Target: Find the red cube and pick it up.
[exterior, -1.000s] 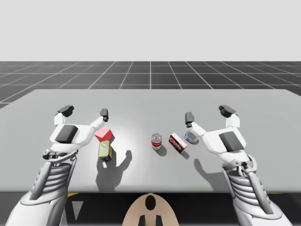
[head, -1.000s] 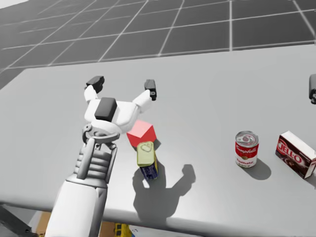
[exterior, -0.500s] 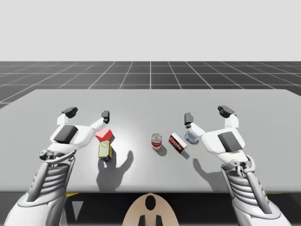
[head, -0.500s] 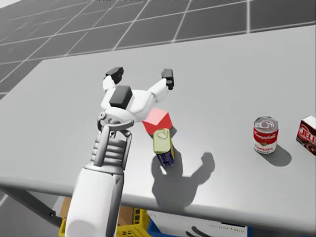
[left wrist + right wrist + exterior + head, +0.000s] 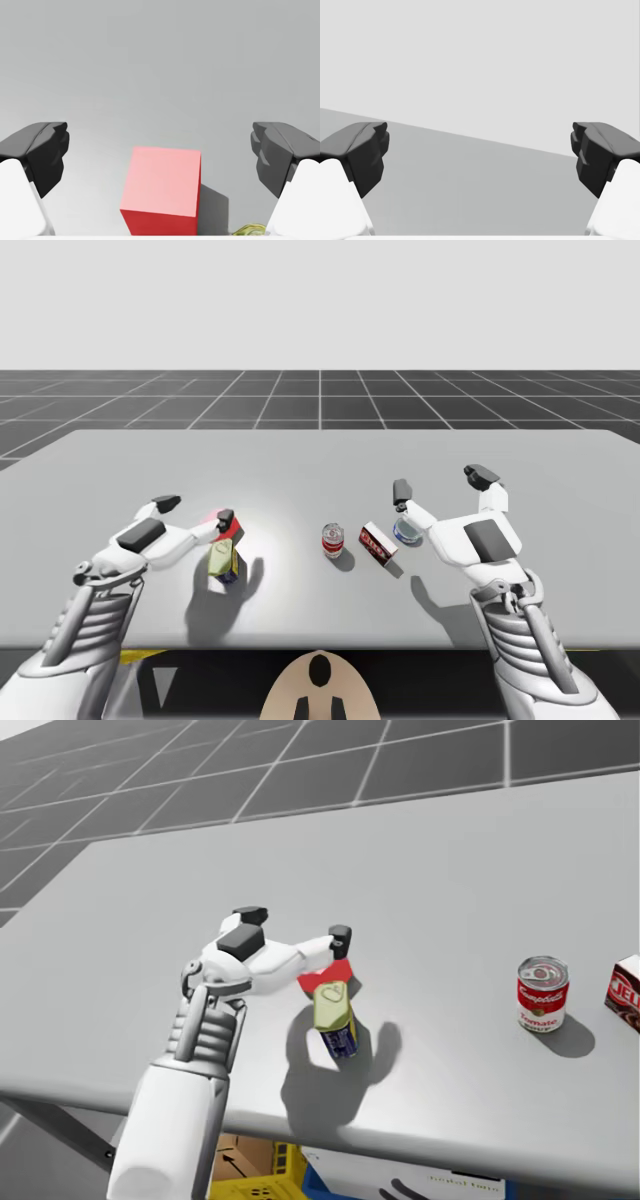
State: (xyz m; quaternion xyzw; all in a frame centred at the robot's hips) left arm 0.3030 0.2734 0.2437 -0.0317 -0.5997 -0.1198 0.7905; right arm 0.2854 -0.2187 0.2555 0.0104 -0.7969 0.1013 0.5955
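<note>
Red cube (image 5: 161,181) flat, square-on to fingers (image 5: 42,150)

A simulated test space, rendered plain; a flat grey table (image 5: 300,460) stands on a dark floor (image 5: 320,395) ruled with a pale grid (it runs off to a level horizon) under a blank whitish backdrop (image 5: 320,300); a yellow crate (image 5: 255,1188) shows below the table's near edge.

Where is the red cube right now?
High view, left of centre: the red cube sits by the right finger of my open left gripper, just beyond the yellow-and-blue tin.
</note>
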